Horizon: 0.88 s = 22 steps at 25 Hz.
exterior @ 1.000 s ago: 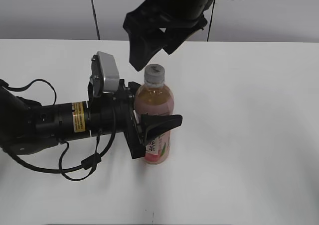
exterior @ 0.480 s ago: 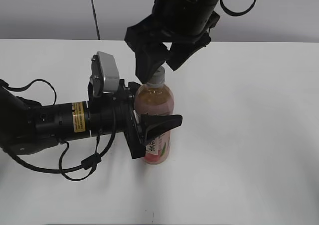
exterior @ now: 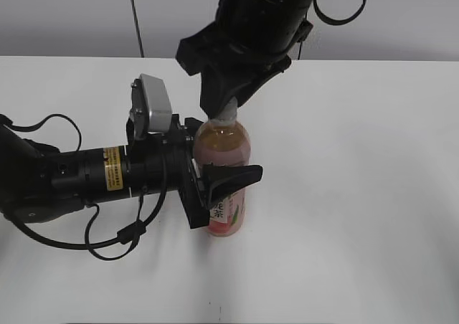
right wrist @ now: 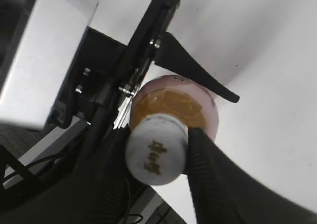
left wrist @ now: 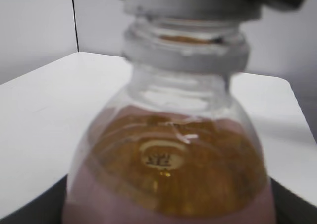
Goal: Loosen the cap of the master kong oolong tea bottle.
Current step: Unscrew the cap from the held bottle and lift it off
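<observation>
The master kong oolong tea bottle [exterior: 224,143] stands upright on the white table, amber tea showing above its pink label. My left gripper [exterior: 224,172] comes in from the left and is shut on the bottle's body; in the left wrist view the bottle [left wrist: 168,169] fills the frame. My right gripper [exterior: 226,103] reaches down from above and is shut on the white cap [right wrist: 156,152], with one black finger [right wrist: 210,169] pressed on each side. In the exterior view only a sliver of the cap [exterior: 229,112] shows. The cap's lower edge [left wrist: 188,6] shows in the left wrist view.
The left arm's silver camera box [exterior: 150,107] and black cables [exterior: 115,234] lie left of the bottle. The white table [exterior: 358,195] stretches right and forward. A grey wall stands behind the table's far edge.
My right gripper has come down from above the bottle and its fingers have shut on the cap, which now hides behind them. The left gripper and bottle have not moved.
</observation>
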{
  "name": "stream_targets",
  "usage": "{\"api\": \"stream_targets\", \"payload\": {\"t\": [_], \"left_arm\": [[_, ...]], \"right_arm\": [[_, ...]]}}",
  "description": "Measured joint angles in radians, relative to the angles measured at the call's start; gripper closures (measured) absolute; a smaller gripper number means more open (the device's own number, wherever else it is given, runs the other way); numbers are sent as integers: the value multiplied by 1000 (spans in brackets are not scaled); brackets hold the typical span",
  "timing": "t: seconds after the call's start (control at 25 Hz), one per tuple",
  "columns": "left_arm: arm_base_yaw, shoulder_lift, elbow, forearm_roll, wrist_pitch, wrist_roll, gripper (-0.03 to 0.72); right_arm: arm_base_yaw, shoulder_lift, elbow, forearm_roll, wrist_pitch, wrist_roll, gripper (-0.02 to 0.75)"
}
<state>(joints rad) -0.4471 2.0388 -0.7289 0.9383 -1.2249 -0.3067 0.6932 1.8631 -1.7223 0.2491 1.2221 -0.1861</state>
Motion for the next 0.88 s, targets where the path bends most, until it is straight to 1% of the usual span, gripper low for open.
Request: {"api": "stream_targets", "payload": {"t": [0.04, 0.08, 0.24, 0.48, 0.64, 0.88], "left_arm": [[0, 0, 0, 0, 0, 0, 238], [0, 0, 0, 0, 0, 0, 238], [0, 0, 0, 0, 0, 0, 238], [0, 0, 0, 0, 0, 0, 238], [0, 0, 0, 2, 0, 0, 238], [0, 0, 0, 3, 0, 1, 238]], "right_arm": [[0, 0, 0, 0, 0, -10, 458], [0, 0, 0, 2, 0, -19, 462], [0, 0, 0, 2, -1, -74, 461], [0, 0, 0, 3, -1, -208, 463], [0, 0, 0, 4, -1, -338, 463], [0, 0, 0, 5, -1, -596, 463]]}}
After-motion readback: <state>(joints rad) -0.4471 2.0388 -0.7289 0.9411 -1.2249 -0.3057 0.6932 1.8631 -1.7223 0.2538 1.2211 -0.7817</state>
